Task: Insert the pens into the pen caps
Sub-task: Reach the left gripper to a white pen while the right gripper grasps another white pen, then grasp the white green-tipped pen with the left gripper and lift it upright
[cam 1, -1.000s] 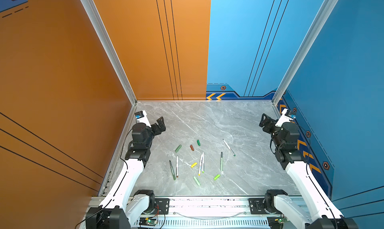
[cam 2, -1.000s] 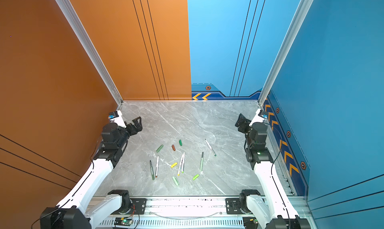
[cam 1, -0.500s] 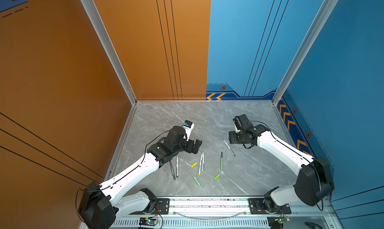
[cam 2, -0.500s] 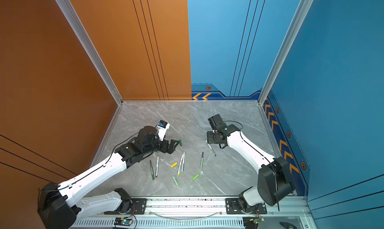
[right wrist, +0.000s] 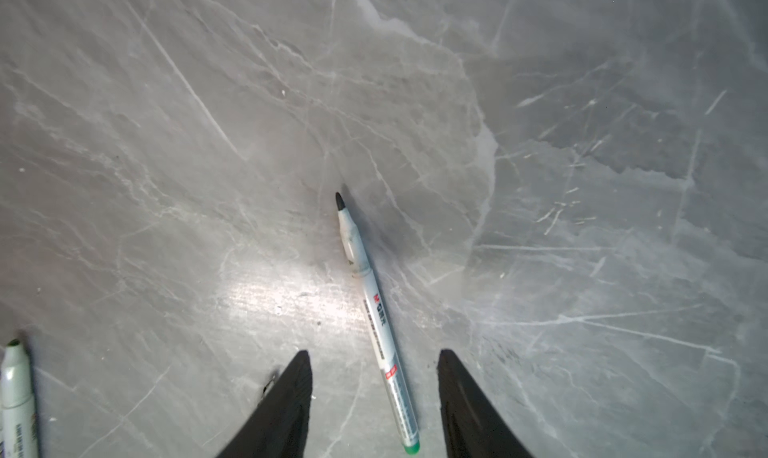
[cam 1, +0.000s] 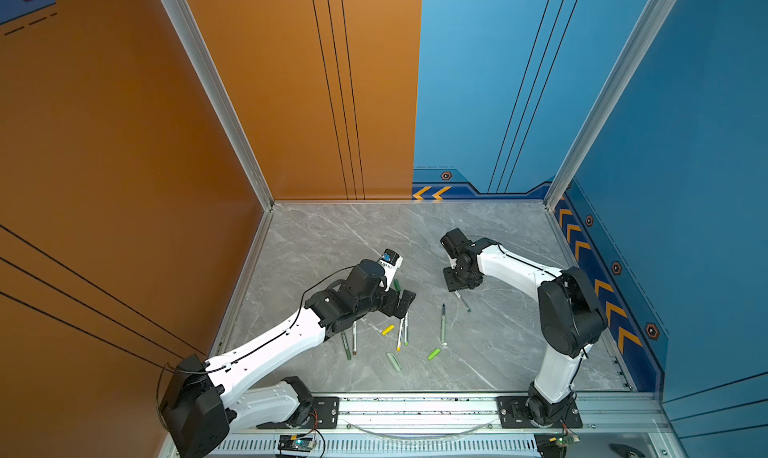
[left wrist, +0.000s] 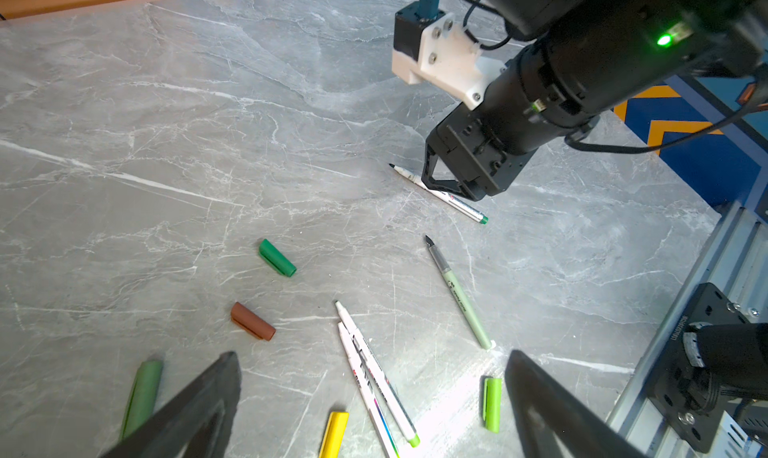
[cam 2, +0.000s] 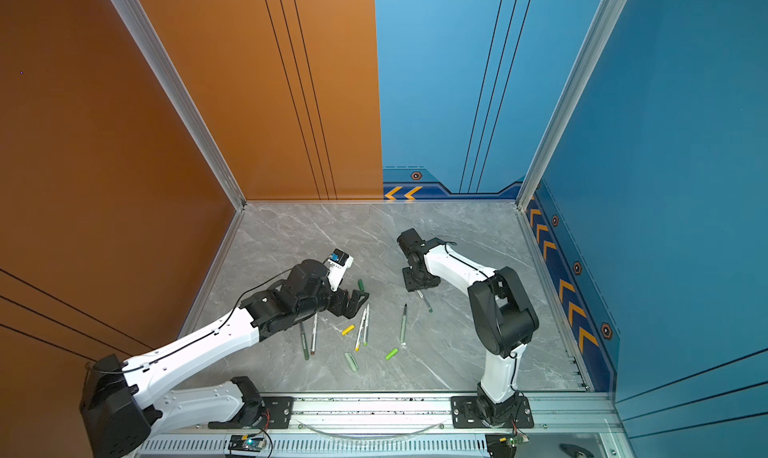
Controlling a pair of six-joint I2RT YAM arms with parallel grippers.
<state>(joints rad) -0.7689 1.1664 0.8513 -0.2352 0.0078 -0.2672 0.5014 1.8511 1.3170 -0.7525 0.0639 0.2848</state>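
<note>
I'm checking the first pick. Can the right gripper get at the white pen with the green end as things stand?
Likely yes. The right gripper hangs open astride the white pen with the green end, which lies alone on the marble tabletop. Nothing stands between them.

Pens (cam 1: 443,325) and caps (cam 1: 434,354) lie mixed on the table (cam 1: 332,235), centre-front
</note>
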